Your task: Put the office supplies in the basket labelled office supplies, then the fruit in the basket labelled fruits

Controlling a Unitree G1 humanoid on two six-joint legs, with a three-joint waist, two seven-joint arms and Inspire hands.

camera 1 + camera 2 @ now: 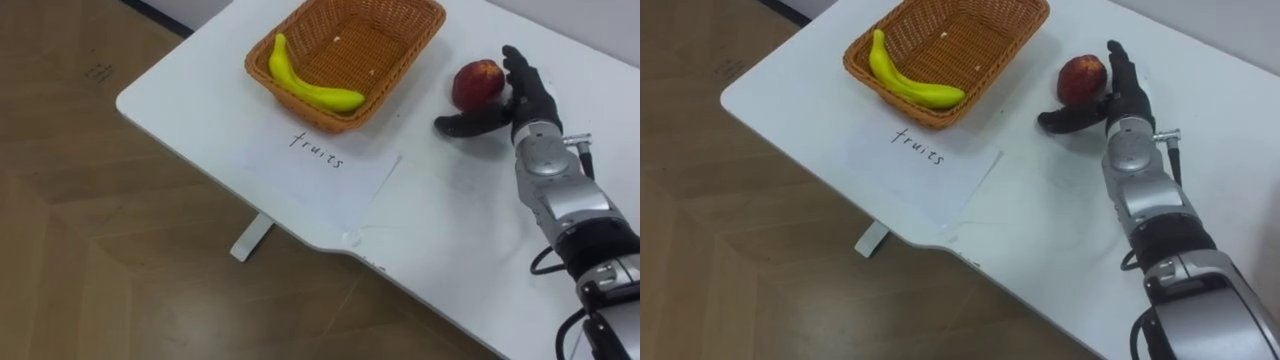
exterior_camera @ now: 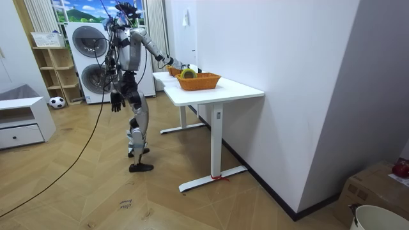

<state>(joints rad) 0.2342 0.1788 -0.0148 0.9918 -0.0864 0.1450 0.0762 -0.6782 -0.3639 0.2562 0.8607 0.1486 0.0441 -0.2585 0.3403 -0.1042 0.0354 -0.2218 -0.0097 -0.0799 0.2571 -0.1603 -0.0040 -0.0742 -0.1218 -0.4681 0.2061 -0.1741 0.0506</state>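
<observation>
A red apple (image 1: 478, 82) (image 1: 1081, 77) rests on the white table (image 1: 440, 230) just right of a wicker basket (image 1: 400, 45) (image 1: 1005, 35). A yellow banana (image 1: 305, 85) (image 1: 905, 78) lies inside that basket along its near wall. A paper sheet (image 1: 320, 170) (image 1: 925, 160) with handwriting lies in front of the basket. My right hand (image 1: 515, 100) (image 1: 1118, 95) is open beside the apple, fingers straight along its right side and the thumb stretched out below it. In the room view my left hand (image 2: 115, 101) hangs at my side.
The table's near edge and left corner (image 1: 130, 100) drop off to a wooden floor. In the room view I stand at the table's end; a second wicker basket (image 2: 198, 81) sits on it, with a washing machine (image 2: 89, 61) and a shelf (image 2: 54, 64) behind me.
</observation>
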